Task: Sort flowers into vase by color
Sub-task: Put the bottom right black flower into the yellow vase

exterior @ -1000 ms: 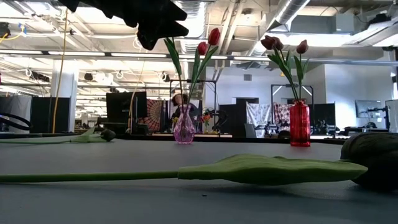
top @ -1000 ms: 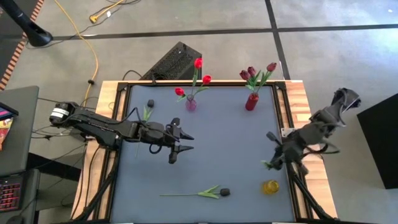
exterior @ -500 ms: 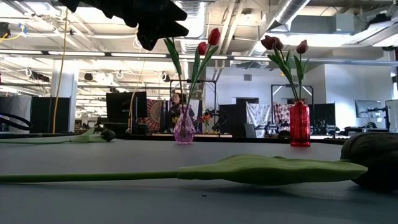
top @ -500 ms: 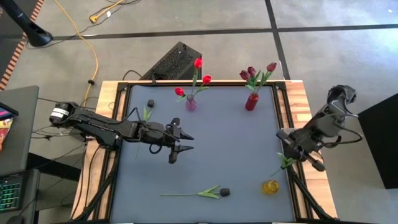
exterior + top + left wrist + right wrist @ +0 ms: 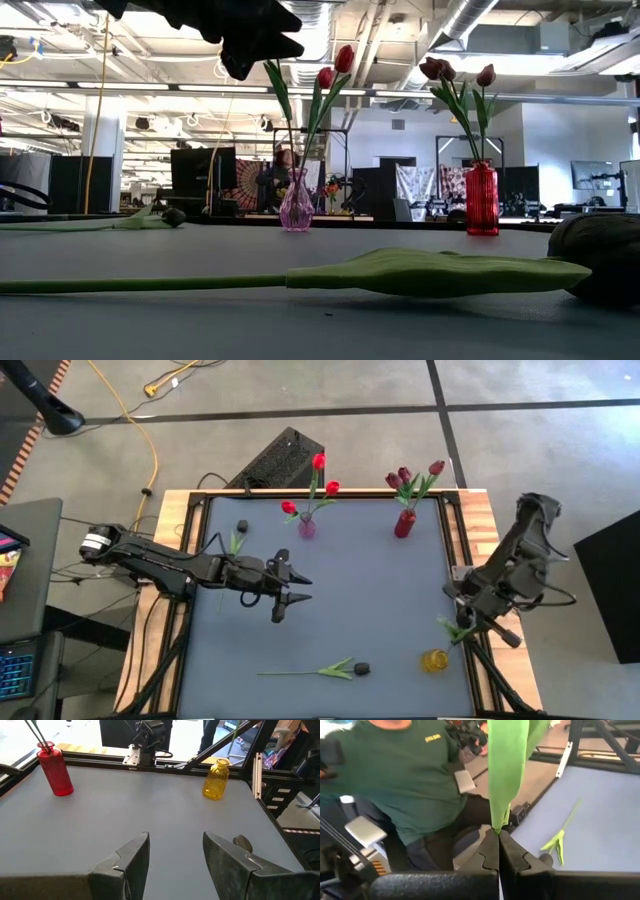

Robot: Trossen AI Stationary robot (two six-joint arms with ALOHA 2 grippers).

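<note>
Grey table top (image 5: 370, 590), wood-edged, is set on a concrete floor; an open workshop is seen beyond it in the low view.

- Pink vase (image 5: 307, 527), far edge: red tulips (image 5: 319, 461) are held in it.
- Red vase (image 5: 404, 523), far edge: maroon tulips (image 5: 403, 476) are held in it.
- Yellow vase (image 5: 435, 660), near right corner.
- Black tulip (image 5: 361, 668), laid flat near the front edge.
- Second black tulip (image 5: 241, 527), laid by the left rail.
- Left gripper (image 5: 289, 596): parked over mid-table, fingers (image 5: 132, 857) part open, nothing held.
- Right gripper (image 5: 498, 845): at the table's right edge, pinched tight on a green leaf (image 5: 507, 765); the flower head is not seen.
- Person in a green shirt (image 5: 405, 770), noted beyond the table.
</note>
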